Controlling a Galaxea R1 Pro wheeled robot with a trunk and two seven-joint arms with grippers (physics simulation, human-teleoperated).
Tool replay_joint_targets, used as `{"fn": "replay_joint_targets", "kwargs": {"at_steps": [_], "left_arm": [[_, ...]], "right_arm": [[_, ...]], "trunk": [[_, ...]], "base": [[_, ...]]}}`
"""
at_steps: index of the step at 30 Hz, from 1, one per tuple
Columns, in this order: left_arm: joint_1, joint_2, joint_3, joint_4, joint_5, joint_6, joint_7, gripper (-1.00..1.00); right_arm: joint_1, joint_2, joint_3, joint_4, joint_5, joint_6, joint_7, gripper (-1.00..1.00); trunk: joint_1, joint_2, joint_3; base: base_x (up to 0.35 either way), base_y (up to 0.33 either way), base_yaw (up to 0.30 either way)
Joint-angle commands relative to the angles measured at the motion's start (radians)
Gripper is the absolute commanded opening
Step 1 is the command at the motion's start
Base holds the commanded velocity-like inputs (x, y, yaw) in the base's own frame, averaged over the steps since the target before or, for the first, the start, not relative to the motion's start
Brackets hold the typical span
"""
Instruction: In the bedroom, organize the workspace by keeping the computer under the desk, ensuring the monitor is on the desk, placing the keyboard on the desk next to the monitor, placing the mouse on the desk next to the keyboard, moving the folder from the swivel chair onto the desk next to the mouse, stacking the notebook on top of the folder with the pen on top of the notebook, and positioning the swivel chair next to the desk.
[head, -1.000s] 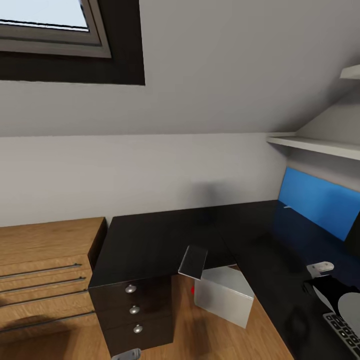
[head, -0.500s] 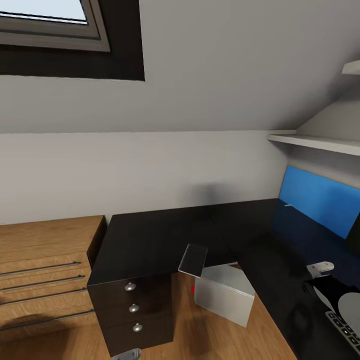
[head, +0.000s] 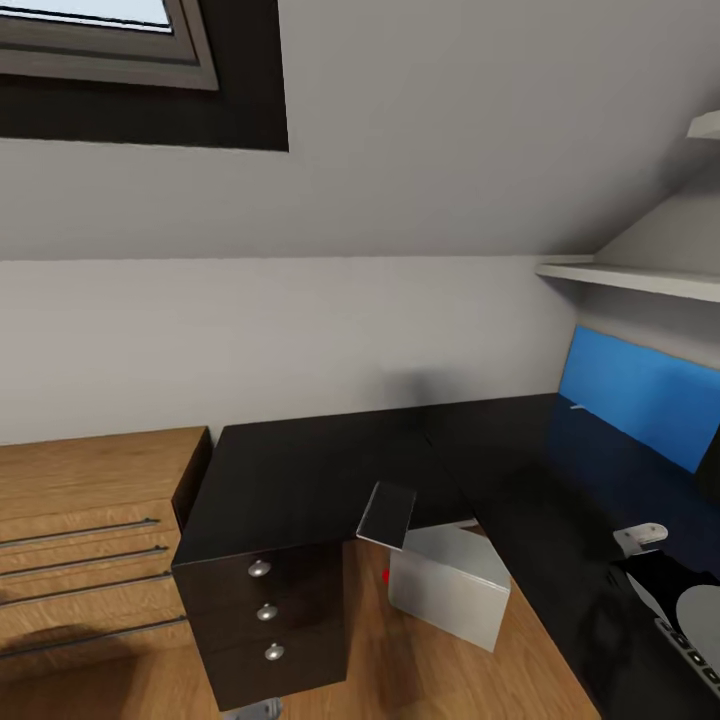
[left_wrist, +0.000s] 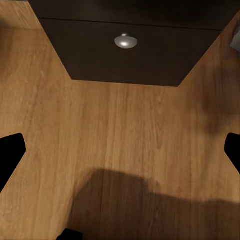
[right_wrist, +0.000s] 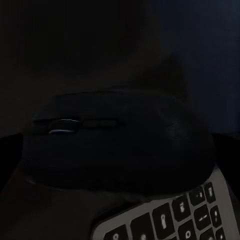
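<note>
I am looking at the black L-shaped worktop (head: 330, 470), which is filling the middle of the head view. Under its corner, a silver computer (head: 450, 585) is standing on the wooden floor (left_wrist: 120, 150). A drawer unit (head: 265, 625) with three round knobs is sitting at the lower left of the worktop, and a wooden dresser (head: 85, 540) is standing just beside it, at the left edge of the frame. A blue panel (head: 640, 395) is leaning along the wall at the right.

In the right wrist view, the right tool is hanging close over a black mouse (right_wrist: 117, 145), with the keyboard (right_wrist: 170, 217) touching it in the lower right of the frame. The picture is very dark, so I cannot tell if this tool is clamping the mouse or standing apart.

The left tool (left_wrist: 120, 150) is pointing down at the floor with its fingers (left_wrist: 10, 155) wide apart, holding nothing.
</note>
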Motion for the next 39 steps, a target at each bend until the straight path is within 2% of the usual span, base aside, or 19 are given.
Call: {"fn": "replay_joint_targets", "kwargs": {"at_steps": [1, 4, 20, 25, 33, 39], "left_arm": [[0.000, 0.001, -0.003, -0.002, 0.008, 0.004, 0.008, 1.00], [0.000, 0.001, -0.003, -0.002, 0.008, 0.004, 0.007, 1.00], [0.000, 0.001, -0.007, 0.000, 0.005, 0.004, 0.001, 1.00], [0.000, 0.001, -0.009, 0.000, 0.005, 0.004, 0.000, 1.00], [0.000, 0.001, -0.011, 0.010, 0.005, 0.004, -0.001, 1.00], [0.000, 0.001, -0.011, 0.011, 0.005, 0.004, -0.001, 1.00]], "right_arm": [[0.000, 0.000, 0.005, -0.002, 0.009, 0.007, -0.001, -1.00], [0.000, 0.000, 0.004, -0.002, 0.012, 0.007, -0.001, -1.00], [0.000, -0.001, 0.004, -0.002, 0.013, -0.001, -0.003, -1.00], [0.001, -0.005, 0.004, 0.002, 0.013, -0.119, -0.003, -1.00], [0.001, -0.012, 0.004, 0.010, 0.012, -0.181, -0.003, -1.00], [0.001, -0.012, 0.004, 0.017, 0.012, -0.194, -0.003, -1.00]], "trunk": [[0.004, -0.008, -0.004], [0.015, -0.029, -0.014], [0.015, -0.029, -0.014], [0.015, -0.029, -0.014], [0.015, -0.029, -0.014], [0.015, -0.029, -0.014]], "base": [[0.000, 0.000, 0.000], [0.000, 0.000, 0.000], [0.000, 0.000, 0.000], [0.000, 0.000, 0.000], [0.000, 0.000, 0.000], [0.000, 0.000, 0.000]]}}
